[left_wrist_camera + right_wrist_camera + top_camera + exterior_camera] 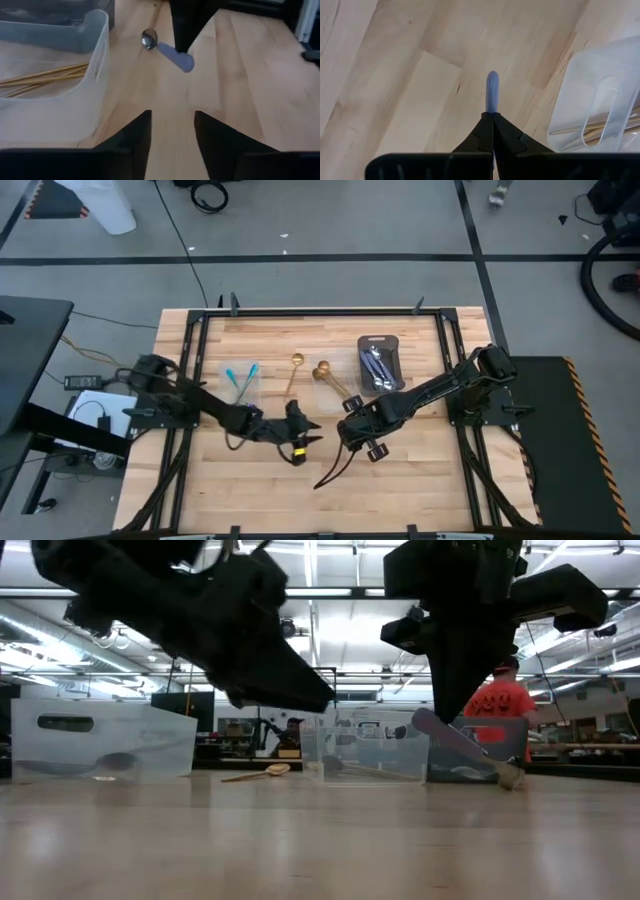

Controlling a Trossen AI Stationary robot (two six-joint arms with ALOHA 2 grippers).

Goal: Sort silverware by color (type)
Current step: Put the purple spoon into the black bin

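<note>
Between right pincer [493,116] tips, purple-blue spoon [492,91] pinched, seemingly tilted

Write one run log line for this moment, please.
right end effector: shut on spoon, above table | left end effector: open, empty, facing spoon

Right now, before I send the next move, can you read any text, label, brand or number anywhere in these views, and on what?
None can be read in any view.
The person's orange shirt in the room behind the table: any print is too blurred to tell.
The clear containers, the dark tray and the spoon in the right gripper: no lettering visible.
</note>
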